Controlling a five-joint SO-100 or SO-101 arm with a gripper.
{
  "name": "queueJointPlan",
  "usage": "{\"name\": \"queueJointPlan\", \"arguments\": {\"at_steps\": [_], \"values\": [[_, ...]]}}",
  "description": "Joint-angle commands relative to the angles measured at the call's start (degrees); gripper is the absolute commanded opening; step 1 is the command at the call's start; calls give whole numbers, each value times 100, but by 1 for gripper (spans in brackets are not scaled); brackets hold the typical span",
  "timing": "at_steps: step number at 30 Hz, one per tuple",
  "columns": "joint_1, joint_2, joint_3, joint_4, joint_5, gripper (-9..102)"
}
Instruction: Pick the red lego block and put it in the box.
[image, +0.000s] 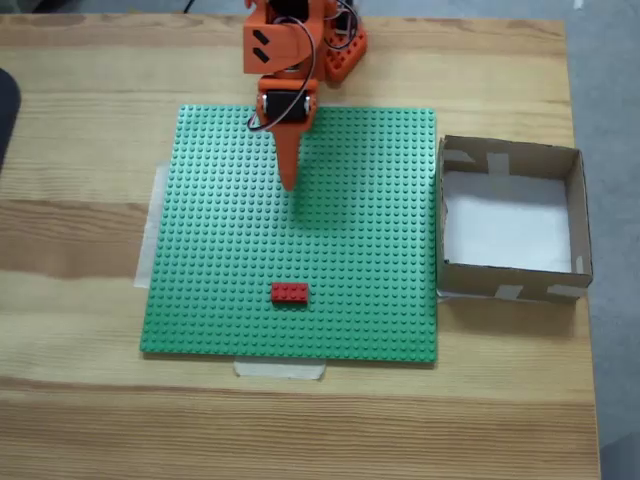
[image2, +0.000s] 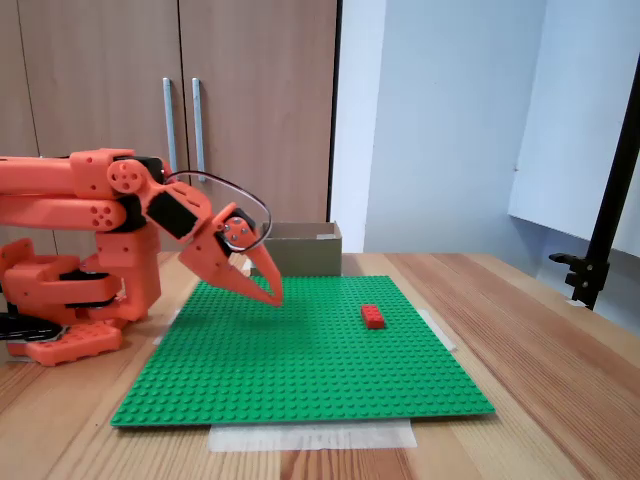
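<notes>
We're at the reach: our gripper (image: 289, 180), claw clenched and empty upper-centre, must open and drop toward the red lego block (image: 290, 293) lower-centre, the box (image: 578, 215) waiting right.

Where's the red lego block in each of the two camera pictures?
Fixed view from above: red lego block low on the green baseplate, left of centre.
Fixed view from the side: block right of centre on the baseplate, right of the hand.
Shared landmark: the box.

Block (image: 290, 292) on baseplate (image: 220, 250), prob. left of box (image: 580, 210).
</notes>
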Motion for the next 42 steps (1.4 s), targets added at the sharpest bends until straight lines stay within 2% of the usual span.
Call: {"name": "queueJointPlan", "arguments": {"at_steps": [1, 14, 35, 42], "values": [[-9, -299, -369, -62, 44, -1], [-79, -2241, -2215, 70, 97, -1], [-149, -6135, -6372, 1336, 483, -1], [-158, -6987, -7277, 1635, 404, -1]]}}
